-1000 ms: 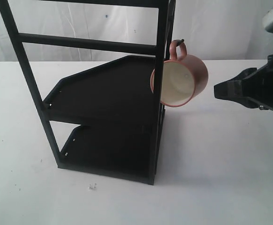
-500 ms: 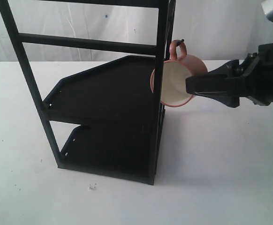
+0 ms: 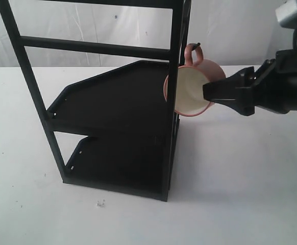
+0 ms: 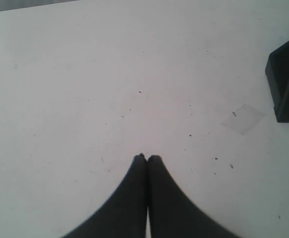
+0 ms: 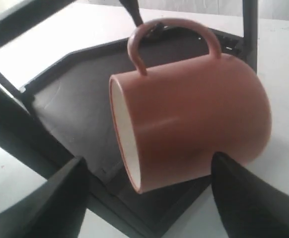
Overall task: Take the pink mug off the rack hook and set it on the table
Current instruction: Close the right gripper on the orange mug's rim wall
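Note:
The pink mug (image 3: 191,91) hangs by its loop handle from the rack hook (image 3: 197,45) on the rack's right post, cream mouth facing the rack and tilted down. My right gripper (image 3: 209,93) is open at the mug's height, its tips reaching the mug's side. In the right wrist view the mug (image 5: 194,119) fills the space just ahead of the gripper (image 5: 149,159), one finger on either side and below it, with no contact that I can see. The hook (image 5: 133,11) passes through the handle. My left gripper (image 4: 147,157) is shut and empty over the white table (image 4: 85,74).
The tall black shelf rack (image 3: 118,102) stands on the table (image 3: 240,178), with two shelves and crossbars left of the mug. One rack corner (image 4: 288,84) shows in the left wrist view. A small white scrap (image 3: 100,203) lies in front of the rack.
My right gripper has come in from the right edge to the mug's side, most of it in the first half second. The mug still hangs on the hook.

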You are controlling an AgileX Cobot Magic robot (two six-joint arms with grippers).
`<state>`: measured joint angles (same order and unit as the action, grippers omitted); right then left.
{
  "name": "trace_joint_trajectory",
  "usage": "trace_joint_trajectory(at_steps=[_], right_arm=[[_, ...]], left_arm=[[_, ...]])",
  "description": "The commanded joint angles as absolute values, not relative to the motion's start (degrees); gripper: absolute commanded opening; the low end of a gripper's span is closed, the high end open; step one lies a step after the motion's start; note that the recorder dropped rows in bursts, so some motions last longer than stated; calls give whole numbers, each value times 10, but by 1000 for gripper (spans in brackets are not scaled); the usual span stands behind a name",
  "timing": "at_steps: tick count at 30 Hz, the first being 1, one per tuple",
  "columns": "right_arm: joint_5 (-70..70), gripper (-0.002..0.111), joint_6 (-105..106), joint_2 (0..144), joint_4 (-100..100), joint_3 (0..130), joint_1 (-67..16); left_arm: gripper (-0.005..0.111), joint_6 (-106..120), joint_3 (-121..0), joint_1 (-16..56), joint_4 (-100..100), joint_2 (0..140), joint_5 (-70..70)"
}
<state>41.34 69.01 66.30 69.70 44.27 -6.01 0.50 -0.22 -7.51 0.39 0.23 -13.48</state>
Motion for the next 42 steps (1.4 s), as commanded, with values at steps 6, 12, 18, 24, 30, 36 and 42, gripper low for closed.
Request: trace_joint_trajectory(at_steps=[6, 12, 18, 24, 30, 36, 42], right_arm=[[305, 65, 670, 689, 683, 439, -74], [257, 65, 625, 689, 683, 439, -74], [271, 58, 612, 689, 695, 439, -74], [281, 48, 618, 695, 700, 439, -85], [275, 46, 631, 708, 700, 439, -86], [290, 46, 631, 726, 723, 439, -86], [299, 46, 631, 743, 741, 439, -86]], left_arm=[[0, 0, 0, -73, 3, 0, -134], [0, 0, 0, -73, 3, 0, -134], [0, 0, 0, -73, 3, 0, -134], [0, 0, 0, -73, 3, 0, -134], [0, 0, 0, -73, 3, 0, -134], [0, 0, 0, -73, 3, 0, -134], [0, 0, 0, -73, 3, 0, -134]])
